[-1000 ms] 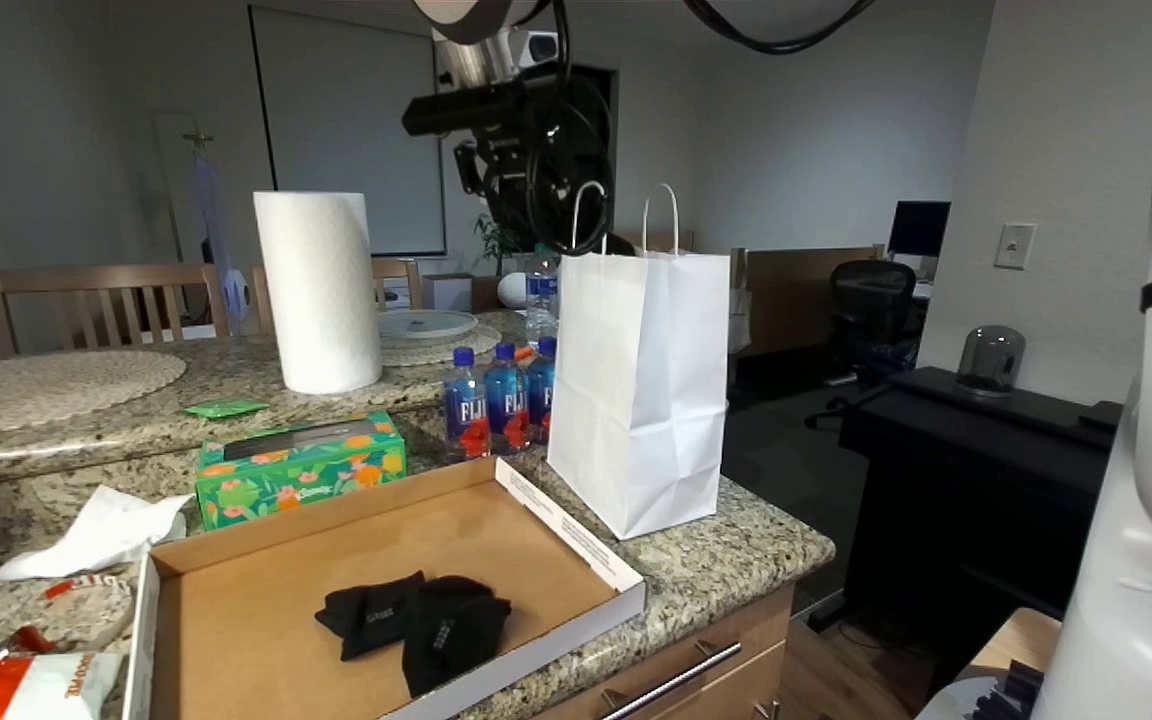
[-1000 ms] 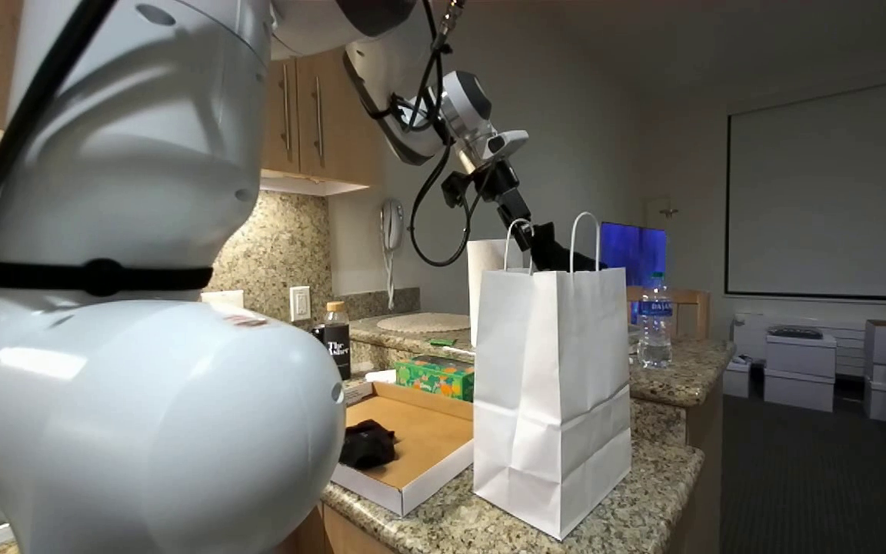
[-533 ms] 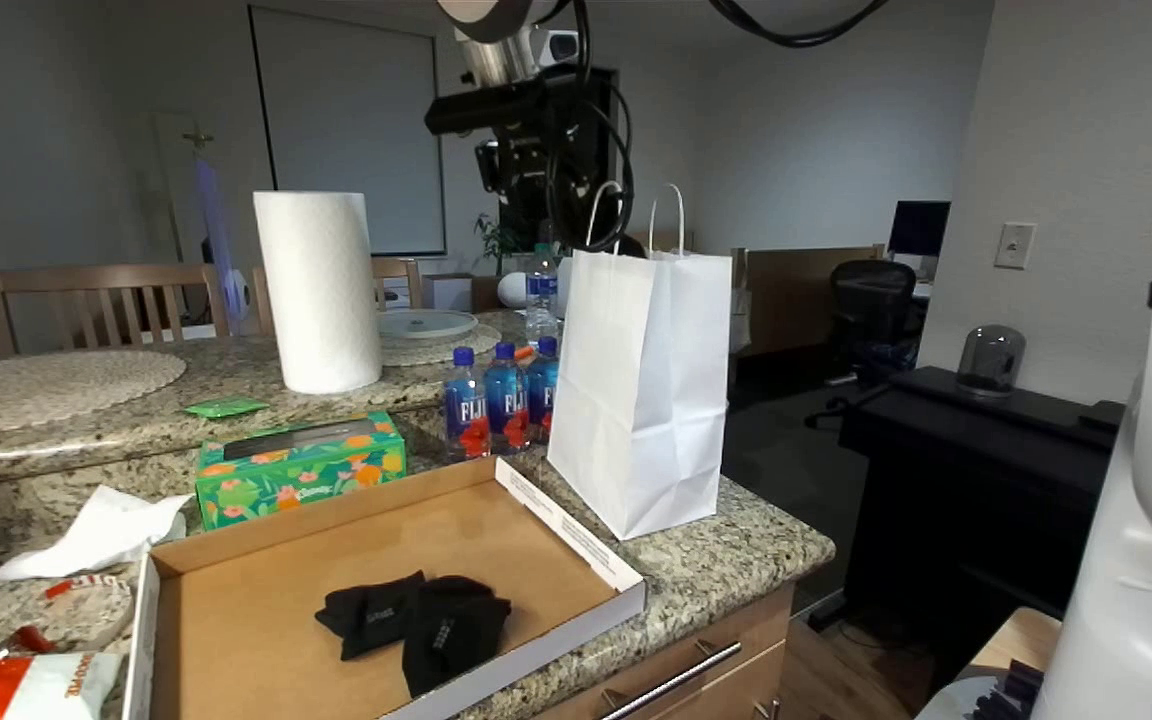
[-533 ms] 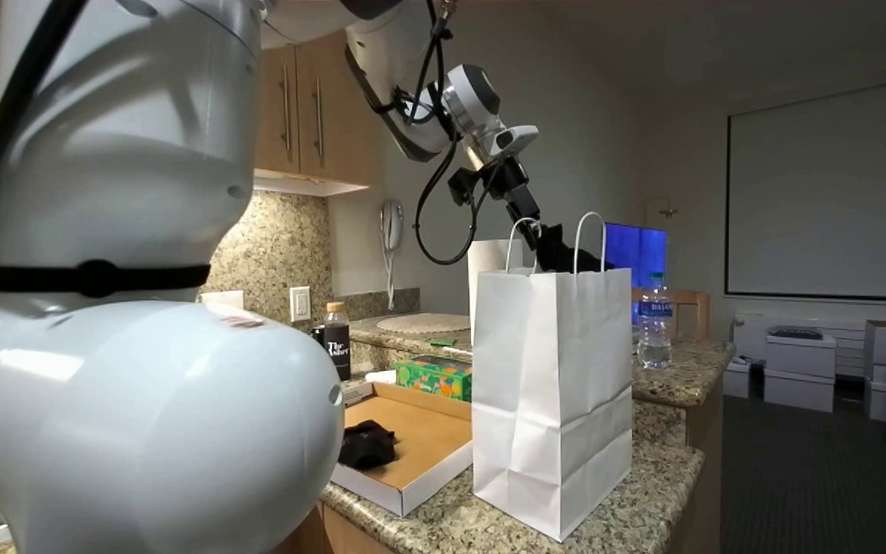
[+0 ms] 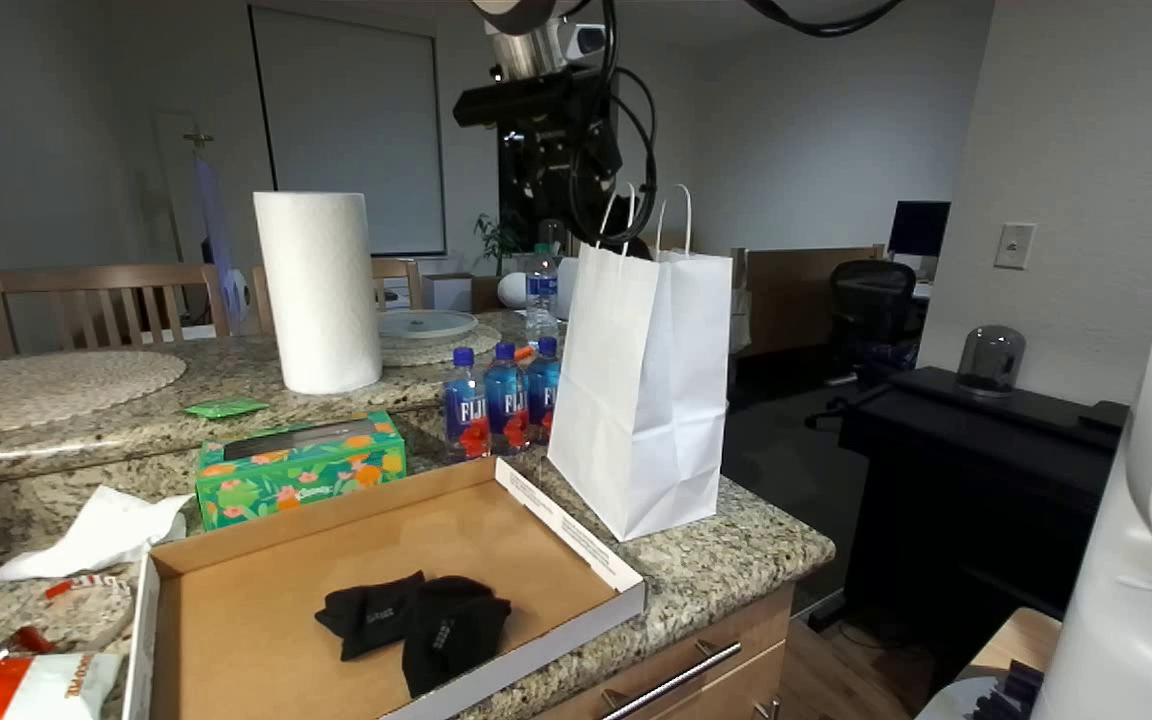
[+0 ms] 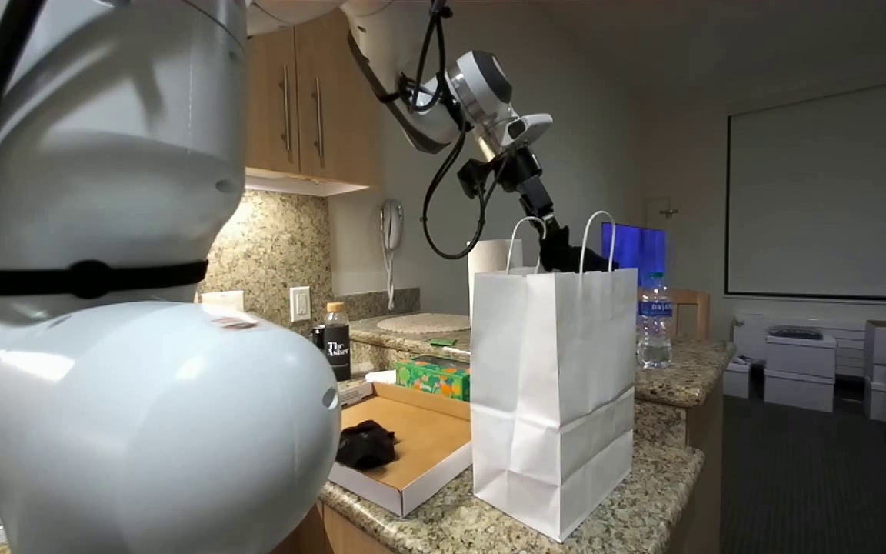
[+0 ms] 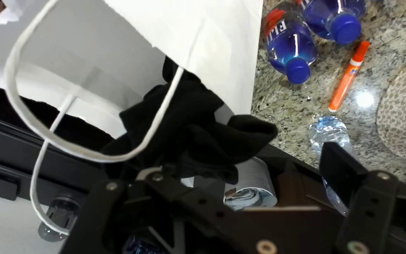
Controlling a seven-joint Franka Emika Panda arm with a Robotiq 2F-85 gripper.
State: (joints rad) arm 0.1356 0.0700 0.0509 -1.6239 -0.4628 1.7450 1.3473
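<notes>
Jaws of the gripper (image 7: 245,164) are standing wide apart, with nothing visibly pinched between them. Just past the fingertips, a crumpled black cloth (image 7: 203,130) is lying toward the finger at left in the wrist view, overlapping it; whether they are touching cannot be told. Its long axis is running toward the mouth of the white paper bag (image 6: 551,400), one end seemingly dipping inside the rim, a handle (image 7: 93,154) crossing in front. The bag is standing near the outer corner of the counter (image 5: 766,540), beside a shallow cardboard box (image 5: 256,640). Beyond the box's far corner, blue-capped bottles (image 5: 508,400) are standing.
</notes>
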